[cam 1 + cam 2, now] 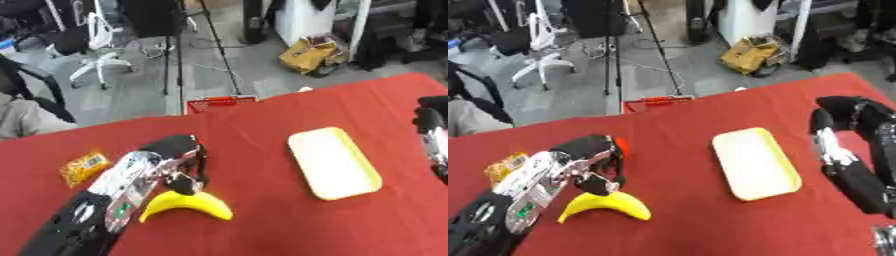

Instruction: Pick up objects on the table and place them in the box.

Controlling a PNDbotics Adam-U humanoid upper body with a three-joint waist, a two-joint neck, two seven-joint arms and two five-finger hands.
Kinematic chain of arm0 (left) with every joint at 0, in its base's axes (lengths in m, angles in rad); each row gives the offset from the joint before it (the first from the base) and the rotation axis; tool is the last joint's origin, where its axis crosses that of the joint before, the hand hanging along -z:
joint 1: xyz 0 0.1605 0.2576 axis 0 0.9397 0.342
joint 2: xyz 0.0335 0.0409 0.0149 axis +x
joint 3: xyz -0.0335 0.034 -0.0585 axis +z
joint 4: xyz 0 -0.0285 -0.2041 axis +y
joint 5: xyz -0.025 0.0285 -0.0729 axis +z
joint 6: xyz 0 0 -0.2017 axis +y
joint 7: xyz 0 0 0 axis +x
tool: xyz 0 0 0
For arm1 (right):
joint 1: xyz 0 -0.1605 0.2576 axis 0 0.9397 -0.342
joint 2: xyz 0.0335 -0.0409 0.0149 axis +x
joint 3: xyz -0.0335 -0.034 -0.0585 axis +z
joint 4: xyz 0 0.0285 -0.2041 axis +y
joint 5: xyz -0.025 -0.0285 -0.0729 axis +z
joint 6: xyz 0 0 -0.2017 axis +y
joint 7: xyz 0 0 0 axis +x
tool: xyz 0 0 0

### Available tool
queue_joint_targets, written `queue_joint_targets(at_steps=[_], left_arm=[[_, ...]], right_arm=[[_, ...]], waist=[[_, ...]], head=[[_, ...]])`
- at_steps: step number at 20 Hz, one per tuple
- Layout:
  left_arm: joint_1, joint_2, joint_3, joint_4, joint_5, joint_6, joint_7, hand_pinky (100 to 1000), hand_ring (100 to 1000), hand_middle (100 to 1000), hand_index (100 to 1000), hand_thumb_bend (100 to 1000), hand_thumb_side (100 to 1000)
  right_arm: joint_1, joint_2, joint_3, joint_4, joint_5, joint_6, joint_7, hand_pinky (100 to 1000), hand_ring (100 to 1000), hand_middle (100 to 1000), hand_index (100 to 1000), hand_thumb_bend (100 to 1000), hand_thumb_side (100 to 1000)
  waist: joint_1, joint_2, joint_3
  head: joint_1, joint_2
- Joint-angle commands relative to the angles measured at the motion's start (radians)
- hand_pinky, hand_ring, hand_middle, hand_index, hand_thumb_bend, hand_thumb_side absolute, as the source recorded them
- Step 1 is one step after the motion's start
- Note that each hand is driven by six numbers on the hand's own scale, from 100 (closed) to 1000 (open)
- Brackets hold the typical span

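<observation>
A red cloth covers the table (262, 220). Near its middle lies a shallow pale yellow tray (334, 162), long side running away from the robot; nothing lies in it, and its inside shows plain and bare.

The left hand (181, 170) comes in from the lower left on a black and silver arm. Its fingers curl downward over the top of a yellow banana (186, 205), which lies on the cloth with its ends pointing down toward the robot. The fingertips are above the top of the fruit; they do not grip it. In the right eye view a bit of red-orange shows at the back of this hand, too small to make out.

To the left of the arm, near the table's left edge, sits a small orange and yellow packet (84, 167), apart from the banana and well apart from the tray.

The right hand (859, 182) shows on the right side, dark and long, lying over the cloth to the right of the tray without touching it. Whether its fingers are straight or curled cannot be told.

Just beyond the far edge of the table stands a red basket (220, 103), only its rim showing; what is in it is hidden.
</observation>
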Motion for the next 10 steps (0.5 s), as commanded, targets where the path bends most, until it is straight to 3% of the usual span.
queue_joint_targets(at_steps=[1, 2, 6, 10], left_arm=[[-0.013, 0.022, 0.017, 0.02, -0.013, -0.015, -0.056, 658, 526, 540, 651, 735, 385], [-0.012, 0.023, 0.02, 0.028, -0.018, -0.021, -0.079, 688, 567, 580, 678, 785, 393], [-0.007, 0.028, 0.029, 0.05, -0.044, -0.034, -0.129, 696, 579, 595, 690, 797, 386], [-0.001, 0.03, 0.032, 0.063, -0.068, -0.037, -0.112, 700, 581, 597, 703, 774, 368]], right_arm=[[-0.01, -0.008, -0.004, -0.024, -0.004, 0.0, -0.001, 597, 610, 605, 745, 260, 666], [-0.009, -0.008, -0.004, -0.024, -0.004, 0.0, -0.001, 597, 610, 605, 745, 260, 666], [-0.01, -0.008, -0.003, -0.024, -0.003, 0.0, 0.0, 597, 610, 605, 745, 260, 666], [-0.009, -0.008, -0.003, -0.024, -0.003, 0.0, 0.0, 596, 610, 605, 745, 260, 666]], waist=[[-0.028, -0.033, 0.002], [-0.029, -0.033, 0.003], [-0.03, -0.032, 0.006], [-0.03, -0.031, 0.007]], head=[[0.001, -0.011], [0.001, -0.011], [0.0, -0.009], [0.0, -0.007]])
